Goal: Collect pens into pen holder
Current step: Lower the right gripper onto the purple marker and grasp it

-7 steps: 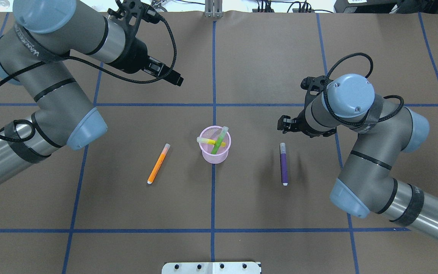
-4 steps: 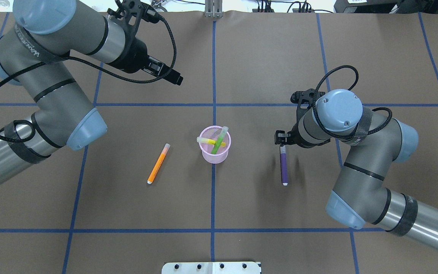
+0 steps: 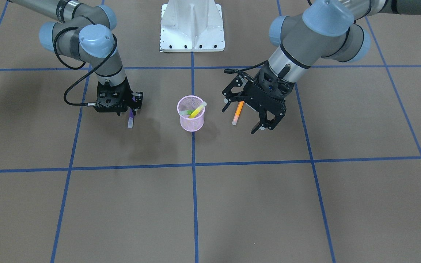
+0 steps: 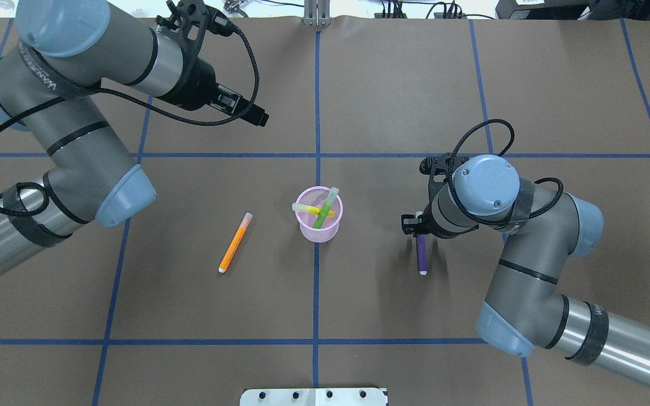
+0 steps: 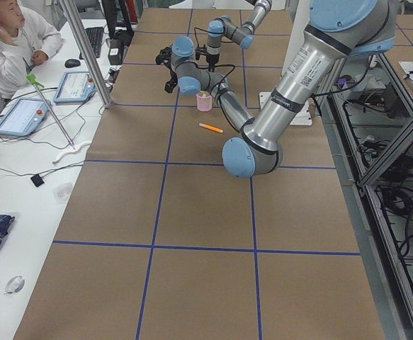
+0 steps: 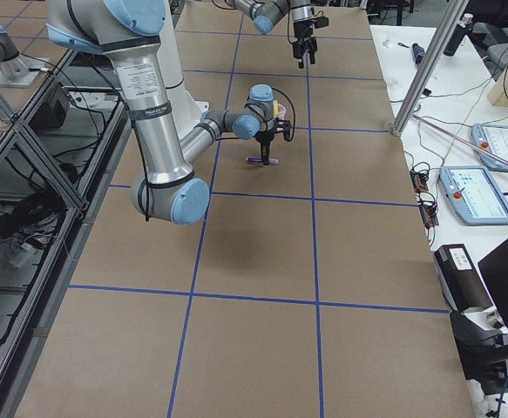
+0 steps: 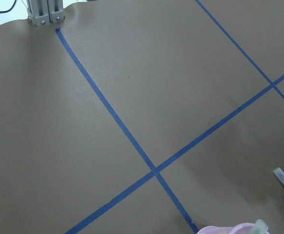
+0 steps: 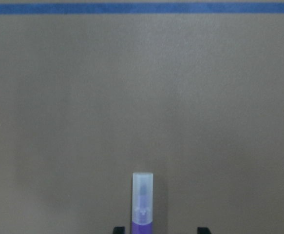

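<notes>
A brown surface (image 4: 392,84) marked into squares by blue tape (image 4: 317,113) is shown, with a pink pen holder (image 4: 318,228) stood on the centre line; a green pen (image 4: 329,200) and a yellow pen (image 4: 305,208) are leaned crosswise inside it. An orange pen (image 4: 233,243) is laid flat to the robot's left of it and a purple pen (image 4: 421,256) to the right, both apart from it. Only in the side views are a white desk (image 5: 15,191) with tablets (image 5: 20,117) and a seated person (image 5: 11,39) shown beside the surface. The left fingers (image 4: 258,117), seen edge-on from overhead, are shown apart in the front view. The right fingers (image 8: 202,230) are seen apart, either side of the purple pen's capped end, in the wrist view; overhead, they are mostly hidden by the arm
</notes>
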`<state>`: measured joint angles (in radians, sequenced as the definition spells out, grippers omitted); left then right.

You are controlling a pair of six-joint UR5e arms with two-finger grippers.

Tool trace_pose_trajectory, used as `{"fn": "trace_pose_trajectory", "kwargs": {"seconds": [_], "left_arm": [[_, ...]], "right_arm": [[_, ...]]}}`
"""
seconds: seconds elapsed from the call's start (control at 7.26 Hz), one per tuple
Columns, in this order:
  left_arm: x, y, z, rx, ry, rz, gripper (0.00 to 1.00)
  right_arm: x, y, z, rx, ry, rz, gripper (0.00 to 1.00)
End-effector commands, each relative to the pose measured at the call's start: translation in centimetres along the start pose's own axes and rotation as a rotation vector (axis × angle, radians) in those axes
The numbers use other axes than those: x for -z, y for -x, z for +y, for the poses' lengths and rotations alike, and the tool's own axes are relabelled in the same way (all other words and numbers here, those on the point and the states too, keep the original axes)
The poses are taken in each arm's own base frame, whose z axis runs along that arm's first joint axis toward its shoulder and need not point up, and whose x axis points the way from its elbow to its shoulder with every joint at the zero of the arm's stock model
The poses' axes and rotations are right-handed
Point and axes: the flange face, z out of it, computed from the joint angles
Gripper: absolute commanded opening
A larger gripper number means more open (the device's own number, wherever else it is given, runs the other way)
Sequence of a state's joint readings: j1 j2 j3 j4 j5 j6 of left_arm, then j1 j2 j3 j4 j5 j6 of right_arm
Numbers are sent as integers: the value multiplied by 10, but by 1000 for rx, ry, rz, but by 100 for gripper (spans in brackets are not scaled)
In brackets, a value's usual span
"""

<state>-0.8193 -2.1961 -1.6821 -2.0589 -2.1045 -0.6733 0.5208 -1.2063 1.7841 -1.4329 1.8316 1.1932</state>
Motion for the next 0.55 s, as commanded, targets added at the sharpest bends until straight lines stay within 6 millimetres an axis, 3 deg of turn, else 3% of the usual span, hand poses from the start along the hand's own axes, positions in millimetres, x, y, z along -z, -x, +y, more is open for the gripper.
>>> {"fn": "trace_pose_trajectory", "kwargs": {"seconds": [0.0,0.41], "left_arm": [[2,2,4,0,0,-1,100],[5,2,9,-1,0,0,100]], "right_arm": [[-6,2,7,7,13,5,51],[-8,3,7,12,16,7,43]]}}
